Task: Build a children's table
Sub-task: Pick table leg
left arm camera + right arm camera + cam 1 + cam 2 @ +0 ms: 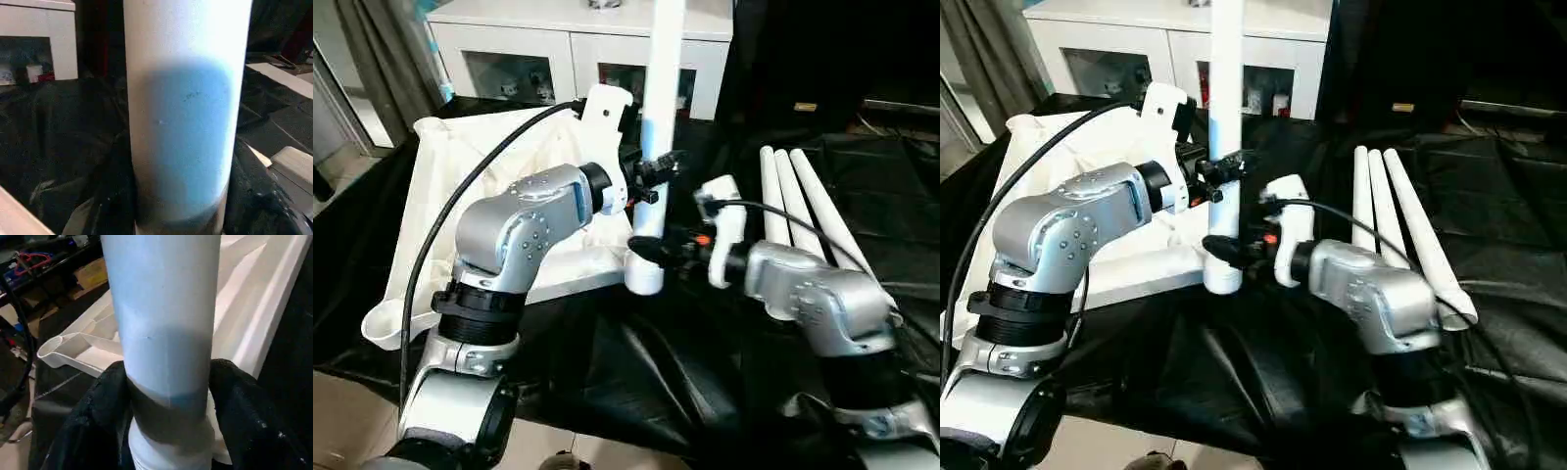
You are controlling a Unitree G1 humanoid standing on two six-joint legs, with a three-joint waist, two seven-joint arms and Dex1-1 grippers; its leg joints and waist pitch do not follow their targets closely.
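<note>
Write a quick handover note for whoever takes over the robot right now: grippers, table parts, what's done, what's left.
Left gripper: shut on the upright leg, higher up.
Right gripper: shut on the same leg, near its base.
Tabletop: lying underside up on the black cloth; the held leg is at its near corner socket. Whether it is fully seated cannot be told.
Three spare legs: side by side on the cloth to the robot's right.
Left: make sure this leg is fully seated, then fit the other three.

Upright leg point(658, 98): smooth white plastic, slight sheen. Tabletop point(460, 176): matt white plastic, ribbed. Three spare legs point(803, 206), same plastic. Table cover point(636, 362): black cloth (glossy, creased). Forearms point(524, 225): brushed silver metal. Fingers point(93, 426): glossy black.
</note>
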